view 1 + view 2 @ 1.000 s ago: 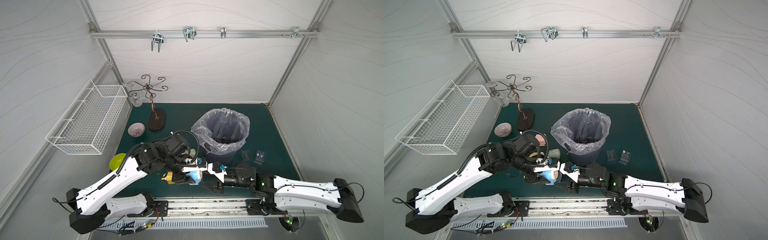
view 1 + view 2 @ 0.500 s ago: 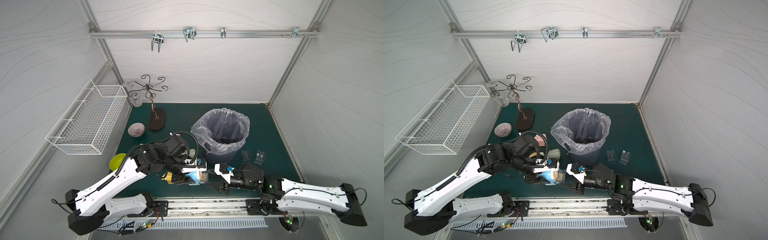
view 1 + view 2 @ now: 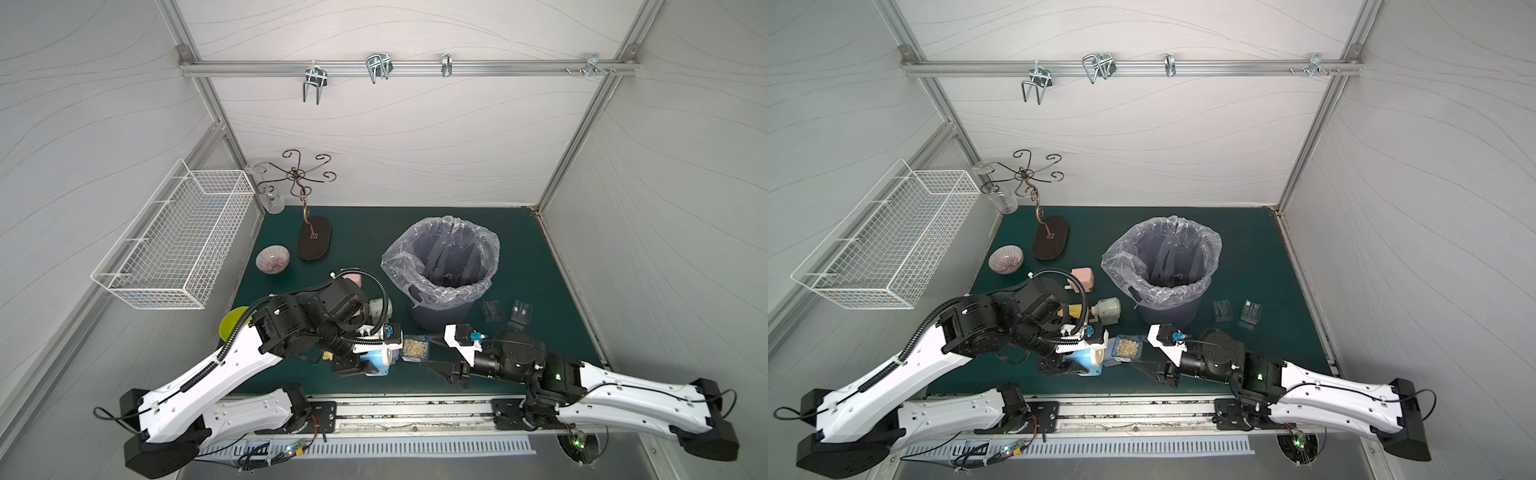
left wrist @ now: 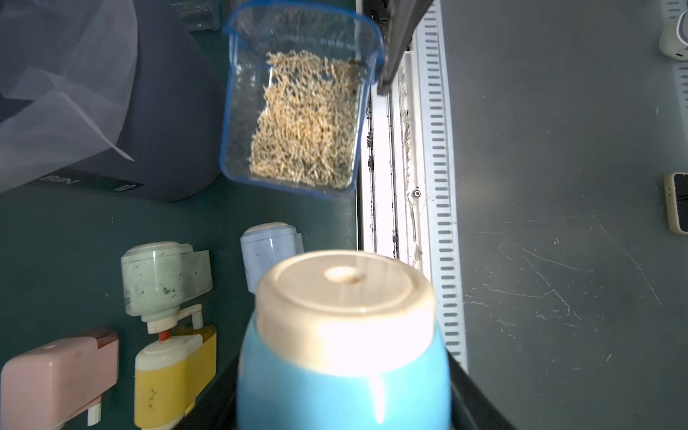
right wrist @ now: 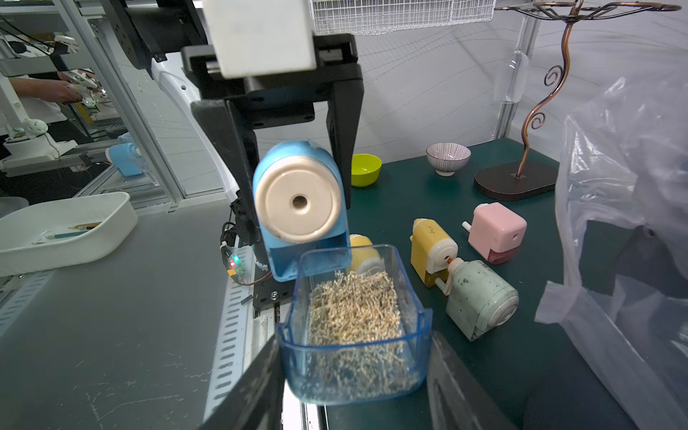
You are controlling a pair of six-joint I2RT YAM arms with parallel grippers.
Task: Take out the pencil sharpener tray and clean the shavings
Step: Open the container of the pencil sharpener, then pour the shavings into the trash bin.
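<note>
The tray (image 5: 353,324) has slid seemingly clear of the sharpener (image 4: 342,335); right hand (image 3: 424,352) grips it, left hand (image 5: 299,223) holds sharpener.

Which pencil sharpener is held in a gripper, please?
The sky-blue plastic sharpener with the cream face, in the left gripper's jaws; the pink, yellow and pale-green ones rest on the green mat.

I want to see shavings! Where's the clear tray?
In both top views the tray sits in the right tool at the front middle, beside the blue sharpener, in front of the bin.
</note>
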